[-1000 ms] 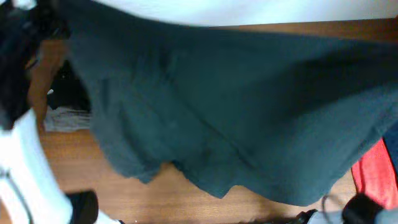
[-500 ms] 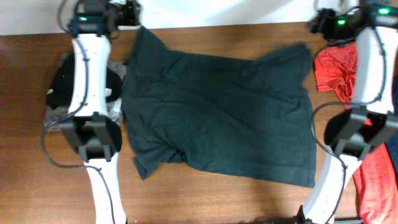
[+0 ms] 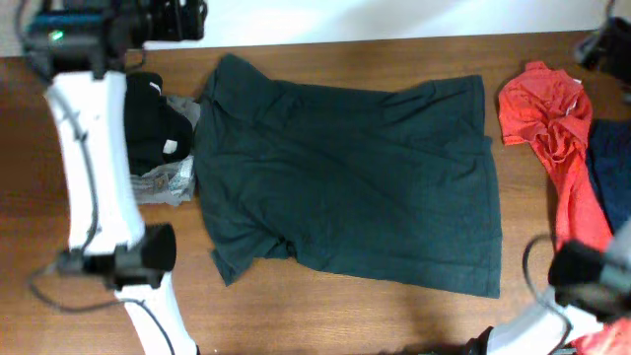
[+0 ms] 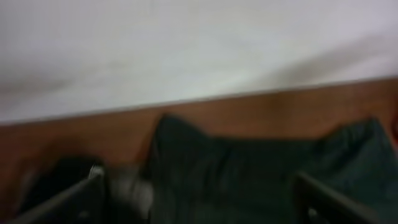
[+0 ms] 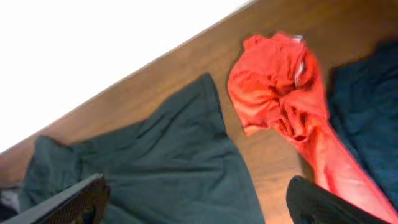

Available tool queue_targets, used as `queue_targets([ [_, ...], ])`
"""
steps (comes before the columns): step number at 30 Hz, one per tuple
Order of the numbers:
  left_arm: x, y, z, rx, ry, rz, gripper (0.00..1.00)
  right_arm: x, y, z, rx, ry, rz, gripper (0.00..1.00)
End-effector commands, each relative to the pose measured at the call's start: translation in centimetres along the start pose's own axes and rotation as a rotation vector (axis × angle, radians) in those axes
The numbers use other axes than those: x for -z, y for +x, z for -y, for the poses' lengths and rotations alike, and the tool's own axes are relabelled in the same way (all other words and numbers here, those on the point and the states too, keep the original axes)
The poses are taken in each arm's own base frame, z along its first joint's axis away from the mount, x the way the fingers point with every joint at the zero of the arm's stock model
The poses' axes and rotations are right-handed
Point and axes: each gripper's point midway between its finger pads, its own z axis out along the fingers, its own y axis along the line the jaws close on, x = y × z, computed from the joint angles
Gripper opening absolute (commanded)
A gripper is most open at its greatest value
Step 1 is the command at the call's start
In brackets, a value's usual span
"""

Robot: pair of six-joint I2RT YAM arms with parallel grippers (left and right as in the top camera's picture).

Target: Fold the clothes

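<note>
The clothes in play are a dark greenish-black T-shirt (image 3: pixel 345 182), spread flat across the middle of the wooden table (image 3: pixel 325 316) with no lettering showing. One sleeve lies at the lower left and the bottom edge is slightly rumpled. My left gripper (image 3: pixel 182 18) hangs above the far-left corner of the shirt. In its wrist view the left gripper (image 4: pixel 199 208) is open and empty over the shirt (image 4: pixel 249 177). My right gripper (image 5: pixel 199 202) is also open, to the right of the shirt's far-right corner (image 5: pixel 161 162), holding nothing. Only a dark edge of it shows overhead.
A crumpled red garment (image 3: pixel 547 113) and a blue one (image 3: pixel 613 168) lie right of the shirt; both the red garment (image 5: pixel 280 93) and the blue one (image 5: pixel 367 106) show in the right wrist view. A black garment (image 3: pixel 148 123) on grey-white cloth (image 3: pixel 163 185) lies left.
The shirt, held up in front of the camera a second ago, now lies flat on the table. Both grippers have opened and let go of it, then drawn back toward the far corners.
</note>
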Motion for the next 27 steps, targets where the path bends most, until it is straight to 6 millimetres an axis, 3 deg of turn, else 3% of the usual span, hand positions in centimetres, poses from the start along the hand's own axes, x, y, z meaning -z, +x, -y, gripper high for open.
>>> queue_targets([
  [1, 7.3, 1.4, 0.1, 0.006, -0.101, -0.025, 0.93, 7.3, 1.5, -1.8, 0.036, 0.002, 0.099, 1.00],
  [4, 8.2, 4.7, -0.5, 0.041, -0.139, -0.157, 0.91, 8.7, 4.0, -2.0, 0.013, 0.009, 0.040, 1.00],
  [8, 7.0, 7.5, -1.1, 0.072, -0.142, -0.281, 0.89, 6.5, 5.6, -2.1, 0.005, 0.000, -0.055, 0.97],
  [9, 6.4, 8.2, -1.3, 0.092, -0.148, -0.311, 0.89, 5.3, 6.4, -1.8, -0.004, 0.005, -0.108, 0.85],
  [10, 5.8, 9.0, -1.5, 0.107, -0.147, -0.346, 0.89, 3.6, 7.5, -1.5, -0.017, 0.010, -0.174, 0.73],
  [12, 3.9, 12.0, -1.8, 0.126, -0.144, -0.468, 0.89, -2.1, 10.8, 0.1, -0.037, 0.049, -0.359, 0.41],
  [13, 3.4, 13.0, -1.9, 0.133, -0.143, -0.510, 0.84, -3.6, 11.7, 0.5, -0.037, 0.058, -0.397, 0.31],
  [15, 2.2, 15.6, -2.1, 0.148, -0.141, -0.608, 0.83, -9.2, 15.1, 1.5, -0.037, 0.063, -0.497, 0.13],
  [18, 0.9, 18.9, -2.3, 0.163, -0.135, -0.723, 0.83, -16.1, 18.6, 3.4, -0.088, 0.075, -0.523, 0.04],
  [21, -0.5, 22.0, -2.5, 0.174, -0.131, -0.812, 0.83, -22.2, 22.4, 5.5, -0.142, 0.074, -0.541, 0.04],
  [24, -1.4, 23.5, -2.7, 0.180, -0.130, -0.843, 0.83, -25.4, 25.3, 6.9, -0.165, 0.081, -0.607, 0.04],
  [27, -1.9, 23.4, -2.9, 0.178, -0.131, -0.830, 0.84, -27.4, 27.9, 8.1, -0.185, 0.103, -0.680, 0.04],
])
